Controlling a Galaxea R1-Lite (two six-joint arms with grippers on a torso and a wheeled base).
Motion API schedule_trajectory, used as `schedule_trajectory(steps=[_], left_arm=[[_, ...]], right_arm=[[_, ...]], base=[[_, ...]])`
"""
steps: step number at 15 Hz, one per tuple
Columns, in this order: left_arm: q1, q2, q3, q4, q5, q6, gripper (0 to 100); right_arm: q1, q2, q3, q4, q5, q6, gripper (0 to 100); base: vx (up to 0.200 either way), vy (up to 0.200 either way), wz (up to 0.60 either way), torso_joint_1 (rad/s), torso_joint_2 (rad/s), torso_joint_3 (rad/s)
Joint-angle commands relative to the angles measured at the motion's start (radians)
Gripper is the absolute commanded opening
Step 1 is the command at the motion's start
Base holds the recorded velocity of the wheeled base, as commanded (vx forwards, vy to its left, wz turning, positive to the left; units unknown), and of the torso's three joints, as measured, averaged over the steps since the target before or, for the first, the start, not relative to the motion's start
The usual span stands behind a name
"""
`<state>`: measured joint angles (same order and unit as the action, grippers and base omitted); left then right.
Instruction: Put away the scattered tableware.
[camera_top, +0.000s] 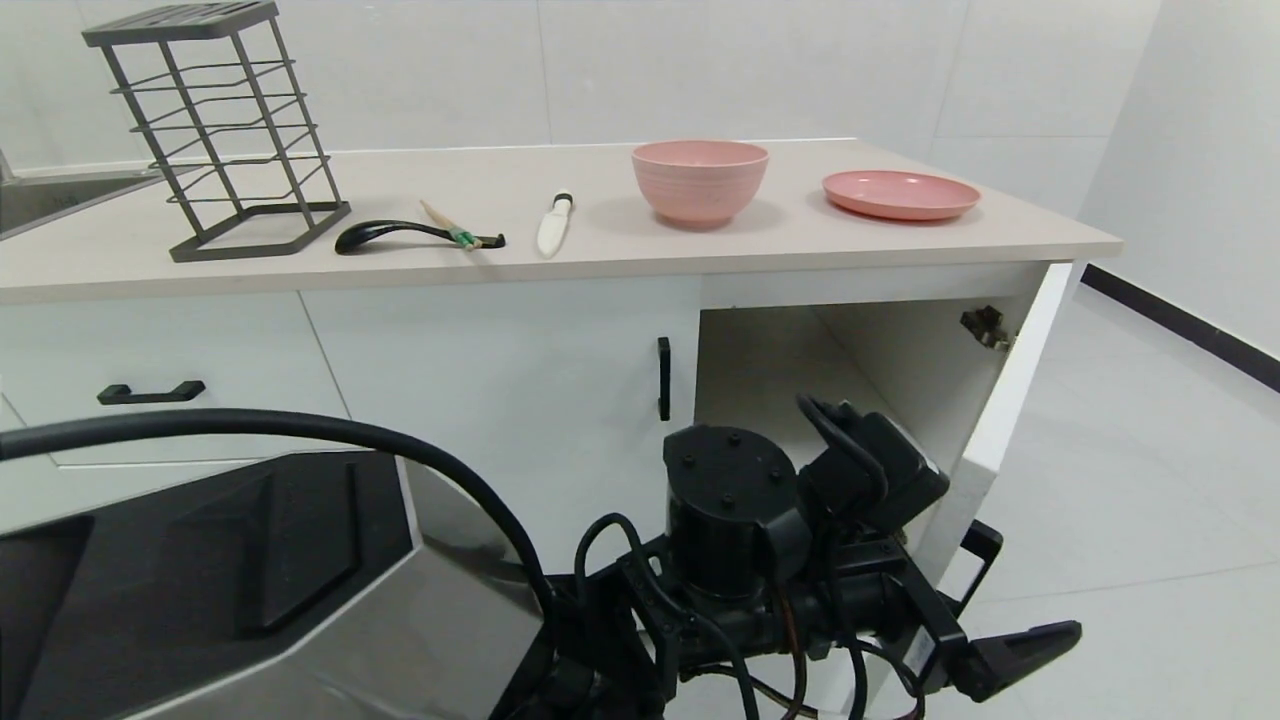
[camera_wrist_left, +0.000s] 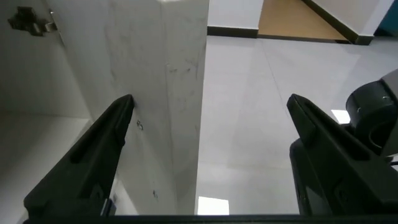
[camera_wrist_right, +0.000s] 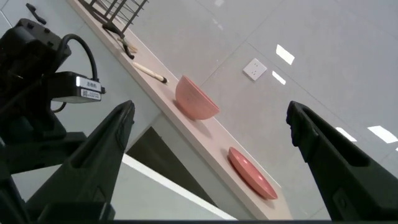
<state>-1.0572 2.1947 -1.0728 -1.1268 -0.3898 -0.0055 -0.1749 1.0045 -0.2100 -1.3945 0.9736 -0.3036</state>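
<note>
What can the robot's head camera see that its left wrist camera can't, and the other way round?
Head view: the pink bowl, pink plate, black ladle, chopsticks, white knife and wire rack on the countertop. Left wrist view: a tan floor far off. Both: the open cabinet door, its hinge, and the left gripper, open, astride the door's edge.

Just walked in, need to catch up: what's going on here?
Nothing is held yet. The left pincer stands open astride the edge of the open cabinet door; the right pincer is open and empty. The pink bowl, pink plate, knife, chopsticks and black ladle all sit on the counter with the wire rack.
</note>
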Motion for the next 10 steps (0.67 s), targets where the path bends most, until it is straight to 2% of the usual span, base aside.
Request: schedule_trajectory(steps=[1, 3, 5, 7, 8, 9, 10], left_arm=[[-0.021, 0.019, -0.004, -0.016, -0.001, -0.001, 100], [-0.070, 0.045, -0.024, -0.057, -0.001, -0.001, 100], [-0.171, 0.071, -0.055, -0.067, -0.001, -0.005, 100], [-0.228, 0.112, -0.090, -0.085, -0.011, -0.008, 100], [-0.237, 0.117, -0.088, -0.103, -0.017, -0.010, 100], [-0.219, 0.112, -0.087, -0.111, -0.015, -0.016, 100], [-0.156, 0.100, -0.092, -0.108, -0.015, -0.037, 100]], right_arm=[[0.000, -0.009, -0.006, 0.000, 0.000, 0.000, 100], [0.000, -0.026, -0.019, 0.000, 0.000, 0.000, 100], [-0.009, -0.029, -0.063, 0.000, 0.000, -0.003, 100], [-0.008, -0.040, -0.100, 0.000, 0.000, -0.003, 100], [-0.009, -0.047, -0.097, 0.000, 0.000, -0.003, 100], [-0.009, -0.069, -0.088, 0.000, 0.000, -0.003, 100], [-0.008, -0.090, -0.078, 0.005, 0.000, -0.003, 100]], base=[[0.000, 0.000, 0.00, 0.000, 0.00, 0.000], [0.000, 0.000, 0.00, 0.000, 0.00, 0.000], [0.000, 0.000, 0.00, 0.000, 0.00, 0.000], [0.000, 0.000, 0.00, 0.000, 0.00, 0.000], [0.000, 0.000, 0.00, 0.000, 0.00, 0.000], [0.000, 0.000, 0.00, 0.000, 0.00, 0.000], [0.000, 0.000, 0.00, 0.000, 0.00, 0.000]])
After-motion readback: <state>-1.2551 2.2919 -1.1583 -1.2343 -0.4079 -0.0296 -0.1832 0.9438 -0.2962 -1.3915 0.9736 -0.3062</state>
